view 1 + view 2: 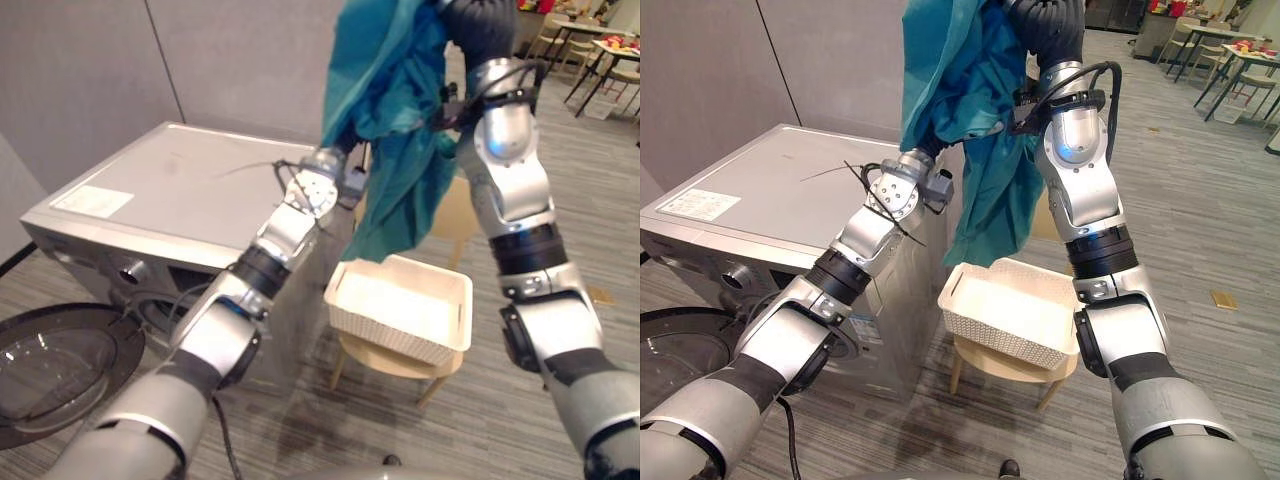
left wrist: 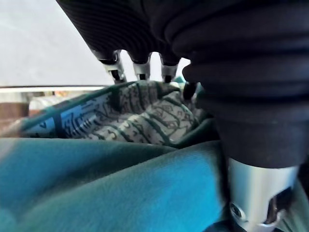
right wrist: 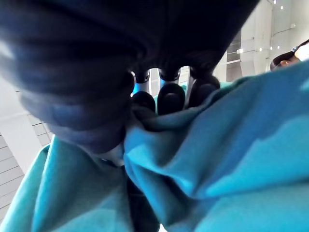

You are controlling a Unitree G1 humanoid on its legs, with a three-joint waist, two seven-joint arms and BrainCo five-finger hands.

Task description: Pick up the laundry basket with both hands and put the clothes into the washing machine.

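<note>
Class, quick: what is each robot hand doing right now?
Left hand: open in the folds of the teal garment.
Right hand: closed on the same teal garment.

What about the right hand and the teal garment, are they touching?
Touching. The right wrist view shows the right hand with fingers curled into the teal garment, cloth bunched against their dark tips.

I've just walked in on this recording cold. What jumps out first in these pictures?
A big teal garment hangs high between both arms, the right hand clenched in it and the left hand buried in its folds. Below it sits a white basket, empty, on a small wooden stool beside the grey washing machine, whose round door stands open.
</note>
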